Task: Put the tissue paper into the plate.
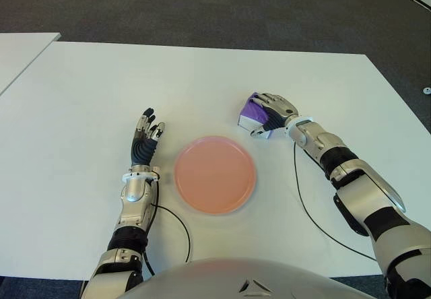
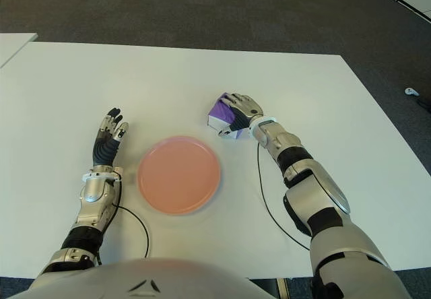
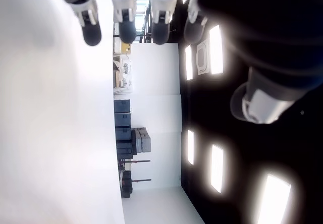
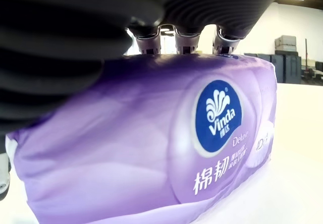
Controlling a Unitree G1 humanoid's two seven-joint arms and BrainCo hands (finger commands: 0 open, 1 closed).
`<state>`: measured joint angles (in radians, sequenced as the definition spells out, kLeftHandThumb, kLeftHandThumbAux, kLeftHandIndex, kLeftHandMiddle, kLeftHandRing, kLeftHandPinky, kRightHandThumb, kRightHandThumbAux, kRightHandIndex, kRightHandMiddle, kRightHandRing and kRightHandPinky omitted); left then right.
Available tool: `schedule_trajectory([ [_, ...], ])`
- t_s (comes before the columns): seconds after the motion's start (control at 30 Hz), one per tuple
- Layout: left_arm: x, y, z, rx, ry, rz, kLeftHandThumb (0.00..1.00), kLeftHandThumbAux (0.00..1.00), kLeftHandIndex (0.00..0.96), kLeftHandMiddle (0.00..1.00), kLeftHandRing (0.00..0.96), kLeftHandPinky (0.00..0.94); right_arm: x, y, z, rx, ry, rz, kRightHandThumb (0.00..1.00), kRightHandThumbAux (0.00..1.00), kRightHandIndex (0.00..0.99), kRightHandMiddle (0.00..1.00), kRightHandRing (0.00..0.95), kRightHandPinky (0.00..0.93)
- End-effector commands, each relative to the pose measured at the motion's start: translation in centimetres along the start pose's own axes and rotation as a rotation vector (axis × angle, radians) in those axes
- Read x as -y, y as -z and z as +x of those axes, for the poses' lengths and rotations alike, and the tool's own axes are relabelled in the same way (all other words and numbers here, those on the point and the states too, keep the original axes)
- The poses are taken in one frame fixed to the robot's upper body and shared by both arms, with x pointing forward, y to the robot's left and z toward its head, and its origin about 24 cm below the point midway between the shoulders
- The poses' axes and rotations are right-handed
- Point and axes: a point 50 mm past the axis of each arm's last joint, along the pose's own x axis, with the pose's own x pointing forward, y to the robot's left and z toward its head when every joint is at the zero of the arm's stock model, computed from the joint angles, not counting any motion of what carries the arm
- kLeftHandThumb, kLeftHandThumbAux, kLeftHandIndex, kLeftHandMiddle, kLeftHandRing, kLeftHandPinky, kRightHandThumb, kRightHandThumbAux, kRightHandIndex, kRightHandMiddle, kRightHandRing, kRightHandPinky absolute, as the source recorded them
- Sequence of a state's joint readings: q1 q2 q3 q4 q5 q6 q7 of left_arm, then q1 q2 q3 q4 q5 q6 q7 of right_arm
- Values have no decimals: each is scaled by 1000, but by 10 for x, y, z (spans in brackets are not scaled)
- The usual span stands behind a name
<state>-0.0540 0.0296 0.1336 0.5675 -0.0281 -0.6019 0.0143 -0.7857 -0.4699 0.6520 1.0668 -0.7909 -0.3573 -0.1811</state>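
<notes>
Our right hand (image 1: 273, 114) wraps the purple tissue pack (image 1: 254, 112) right of centre on the bench (image 1: 94, 83); the plate (image 1: 215, 174) lies lower left of it. Our left hand (image 1: 143, 144), fingers spread, idles left of the plate.

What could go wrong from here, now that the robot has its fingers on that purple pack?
The right hand is curled over the purple tissue pack, which appears to sit on the white table beside the empty pink plate.

1. The wrapper looks soft and glossy, so it might slip or sag when lifted.
2. The pack could catch the plate's rim and nudge it on the way over.

The left hand, open on the plate's left, seems out of the way.
</notes>
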Motion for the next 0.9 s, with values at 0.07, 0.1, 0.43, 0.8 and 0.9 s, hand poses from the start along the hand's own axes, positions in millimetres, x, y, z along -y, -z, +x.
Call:
schedule_trajectory([
  [0.07, -3, 20, -22, -108, -12, 15, 0, 507, 0, 0, 0, 0, -83, -9, -29, -25, -309, 109, 340, 535, 0, 0, 0, 12],
  [0.1, -3, 20, -22, -108, -13, 15, 0, 505, 0, 0, 0, 0, -84, -9, -29, -29, -308, 117, 340, 534, 0, 0, 0, 12],
  [0.43, -6, 19, -23, -111, -15, 16, 0, 500, 0, 0, 0, 0, -93, -8, -34, -70, -299, 172, 340, 534, 0, 0, 0, 20],
  [0.8, -9, 20, -24, -116, -11, 8, 0, 504, 0, 0, 0, 0, -95, -7, -36, -78, -295, 173, 339, 534, 0, 0, 0, 66],
  [0.9, -10, 20, -24, -116, -10, 8, 0, 505, 0, 0, 0, 0, -94, -6, -37, -74, -290, 174, 341, 535, 2, 0, 0, 82],
])
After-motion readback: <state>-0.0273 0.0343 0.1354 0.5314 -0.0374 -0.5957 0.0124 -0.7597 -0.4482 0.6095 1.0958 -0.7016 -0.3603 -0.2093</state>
